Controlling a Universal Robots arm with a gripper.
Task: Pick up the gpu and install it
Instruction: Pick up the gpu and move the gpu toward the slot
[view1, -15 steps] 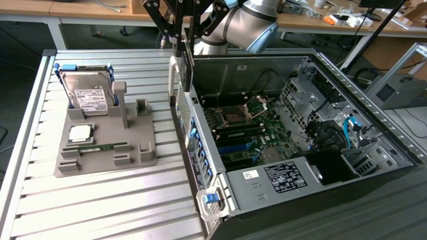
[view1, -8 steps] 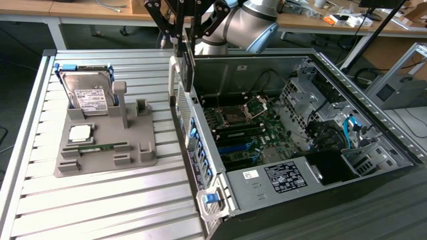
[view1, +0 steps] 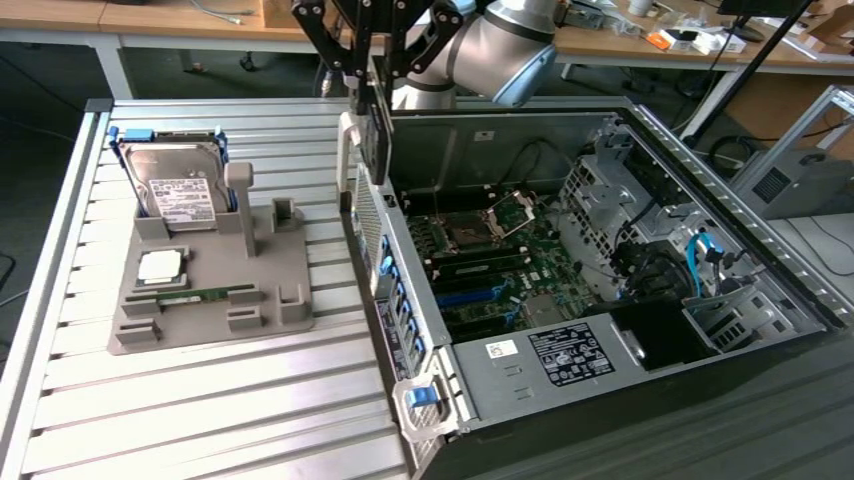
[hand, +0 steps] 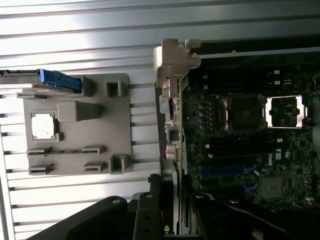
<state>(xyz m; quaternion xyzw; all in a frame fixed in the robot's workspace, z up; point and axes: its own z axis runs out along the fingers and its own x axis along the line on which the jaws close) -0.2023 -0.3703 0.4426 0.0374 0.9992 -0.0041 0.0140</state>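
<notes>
The gpu (view1: 374, 150) is a thin card with a silver end bracket. It hangs on edge over the near wall of the open computer case (view1: 747, 270), at the side facing the grey holder. My gripper (view1: 372, 92) is shut on its upper edge. In the wrist view the gpu (hand: 173, 125) runs edge-on away from my gripper (hand: 172, 202), with its bracket at the far end. Past it lies the green motherboard (hand: 240, 150). The card is above the case, clear of the board's slots (view1: 474, 295).
A grey holder (view1: 214, 310) lies on the slatted table at the exterior view's left. It carries an upright hard drive with a blue frame (view1: 174, 185), a processor chip (view1: 160, 265) and a memory stick (view1: 200, 296). Cables and drive cages (view1: 641, 250) crowd the case's right half.
</notes>
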